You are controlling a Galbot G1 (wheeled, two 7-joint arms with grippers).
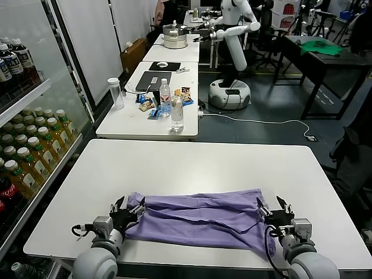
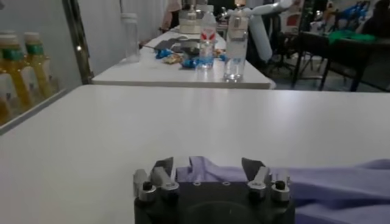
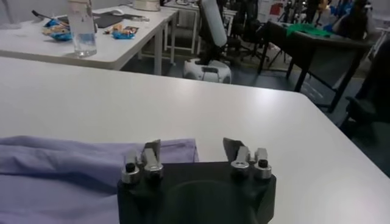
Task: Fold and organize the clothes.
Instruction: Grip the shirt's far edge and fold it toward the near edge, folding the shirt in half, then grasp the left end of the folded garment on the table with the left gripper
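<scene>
The white surface (image 1: 192,168) carries the folded lavender T-shirt (image 1: 200,221) along its near edge; the left gripper (image 1: 123,210) at its left end and the right gripper (image 1: 279,213) at its right end both have fingers released, holding nothing

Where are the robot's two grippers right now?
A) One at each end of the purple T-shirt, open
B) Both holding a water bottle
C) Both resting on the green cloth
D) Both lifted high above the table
A: the left gripper sits at one end of the folded purple T-shirt and the right gripper at the other, both open with nothing held.
</scene>
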